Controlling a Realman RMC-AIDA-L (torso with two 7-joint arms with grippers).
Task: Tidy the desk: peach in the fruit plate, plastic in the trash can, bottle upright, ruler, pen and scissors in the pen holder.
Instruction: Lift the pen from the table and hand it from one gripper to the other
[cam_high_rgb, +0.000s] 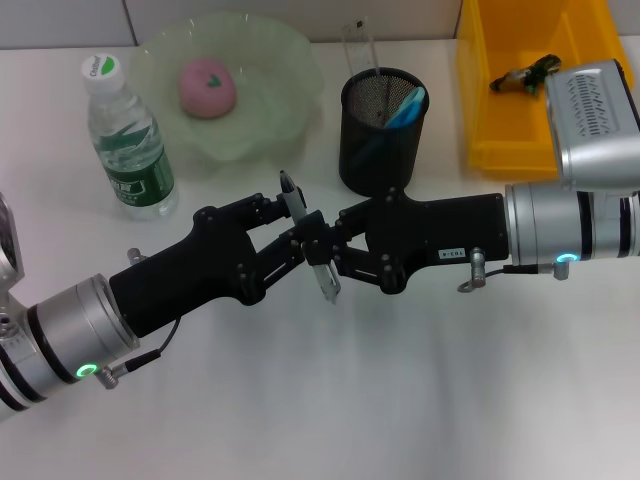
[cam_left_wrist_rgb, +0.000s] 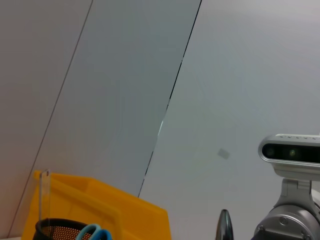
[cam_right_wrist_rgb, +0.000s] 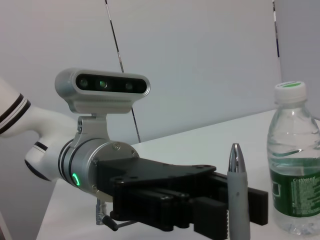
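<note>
Above the middle of the table, a silver and black pen (cam_high_rgb: 308, 238) hangs tilted between my two grippers. The left gripper (cam_high_rgb: 300, 238) comes in from the lower left and the right gripper (cam_high_rgb: 330, 245) from the right, and only the right one is shut on the pen, while the left one is still closing. The right wrist view has the pen (cam_right_wrist_rgb: 238, 195) upright between the left gripper's fingers (cam_right_wrist_rgb: 215, 227). The peach (cam_high_rgb: 207, 87) lies in the green fruit plate (cam_high_rgb: 290, 110). The bottle (cam_high_rgb: 125, 140) stands upright. Blue scissors (cam_high_rgb: 405, 108) and a clear ruler (cam_high_rgb: 358, 50) stand in the black mesh pen holder (cam_high_rgb: 383, 150). A plastic piece (cam_high_rgb: 525, 75) lies in the yellow trash can (cam_high_rgb: 500, 140).
The pen holder stands just behind the two grippers, with the yellow bin to its right and the plate to its left. White table surface lies in front of the arms. The left wrist view shows the holder (cam_left_wrist_rgb: 55, 231) and the bin (cam_left_wrist_rgb: 100, 205).
</note>
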